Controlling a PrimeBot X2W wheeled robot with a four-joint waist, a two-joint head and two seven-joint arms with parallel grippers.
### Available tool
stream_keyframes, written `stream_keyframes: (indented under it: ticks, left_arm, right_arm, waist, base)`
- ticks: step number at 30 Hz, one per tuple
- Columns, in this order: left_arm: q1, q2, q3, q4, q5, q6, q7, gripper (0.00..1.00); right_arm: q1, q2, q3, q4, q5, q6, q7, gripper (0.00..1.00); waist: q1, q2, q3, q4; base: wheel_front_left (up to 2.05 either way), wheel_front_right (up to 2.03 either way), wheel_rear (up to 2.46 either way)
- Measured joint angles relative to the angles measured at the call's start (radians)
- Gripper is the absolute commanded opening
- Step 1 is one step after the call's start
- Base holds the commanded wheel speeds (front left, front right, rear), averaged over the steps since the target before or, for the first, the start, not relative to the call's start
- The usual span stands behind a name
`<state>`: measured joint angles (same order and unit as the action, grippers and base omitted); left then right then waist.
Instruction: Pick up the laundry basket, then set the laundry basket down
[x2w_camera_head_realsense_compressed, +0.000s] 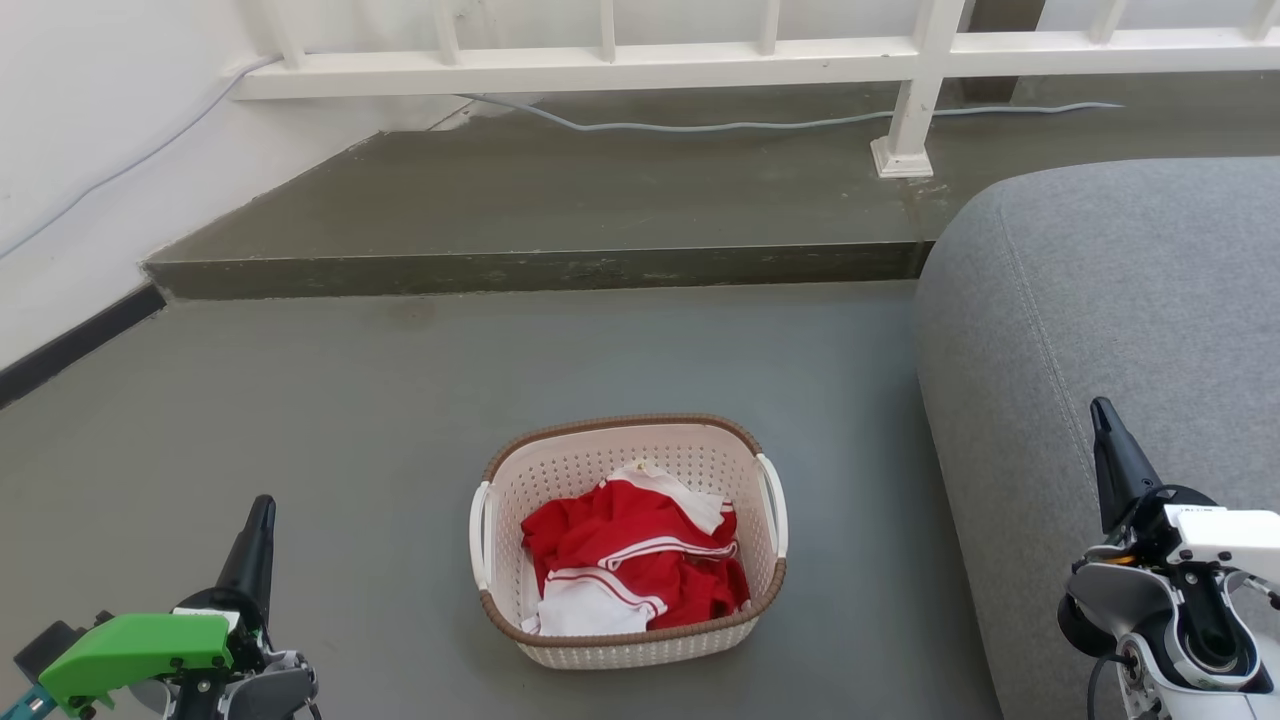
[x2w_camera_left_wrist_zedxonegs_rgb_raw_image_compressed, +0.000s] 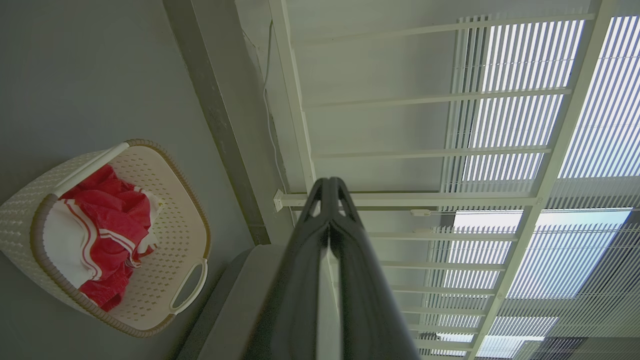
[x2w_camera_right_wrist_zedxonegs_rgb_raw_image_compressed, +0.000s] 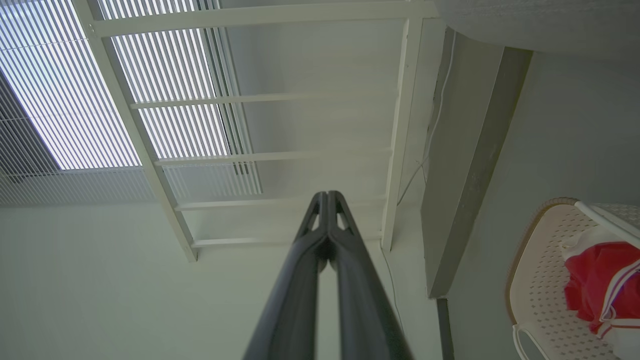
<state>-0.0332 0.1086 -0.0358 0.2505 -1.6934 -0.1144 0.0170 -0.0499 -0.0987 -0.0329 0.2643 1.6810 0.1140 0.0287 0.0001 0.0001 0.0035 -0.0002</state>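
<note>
The laundry basket (x2w_camera_head_realsense_compressed: 560, 478) stands on the grey floor in the lower middle of the head view, cream-white and perforated, with a brown braided rim and a white handle on each side. Red and white clothes (x2w_camera_head_realsense_compressed: 630, 565) lie inside it. The left wrist view has the laundry basket (x2w_camera_left_wrist_zedxonegs_rgb_raw_image_compressed: 165, 200) at its left; the right wrist view has the laundry basket (x2w_camera_right_wrist_zedxonegs_rgb_raw_image_compressed: 537, 260) at its right edge. My left gripper (x2w_camera_head_realsense_compressed: 262, 508) is at the lower left, shut and holding nothing, well left of the basket. At the lower right my right gripper (x2w_camera_head_realsense_compressed: 1100, 410) is shut too, hanging over the sofa.
A grey sofa (x2w_camera_head_realsense_compressed: 1110, 310) fills the right side, close to the basket's right handle. Behind the basket a raised concrete step (x2w_camera_head_realsense_compressed: 540, 270) runs across, with a white railing (x2w_camera_head_realsense_compressed: 600, 65) and a grey cable (x2w_camera_head_realsense_compressed: 700, 125) on it. A white wall (x2w_camera_head_realsense_compressed: 90, 170) stands at the left.
</note>
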Motion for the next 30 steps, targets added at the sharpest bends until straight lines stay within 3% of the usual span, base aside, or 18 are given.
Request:
stream_keyframes:
  ticks: [30]
  left_arm:
    - [-0.009, 0.0, 0.002, 0.014, 0.0, -0.005, 0.002, 0.0]
  right_arm:
    - [-0.004, 0.0, -0.004, 0.007, 0.0, 0.0, 0.003, 0.0]
  waist:
    - [0.0, 0.0, -0.001, 0.0]
  base:
    - [0.0, 0.0, 0.0]
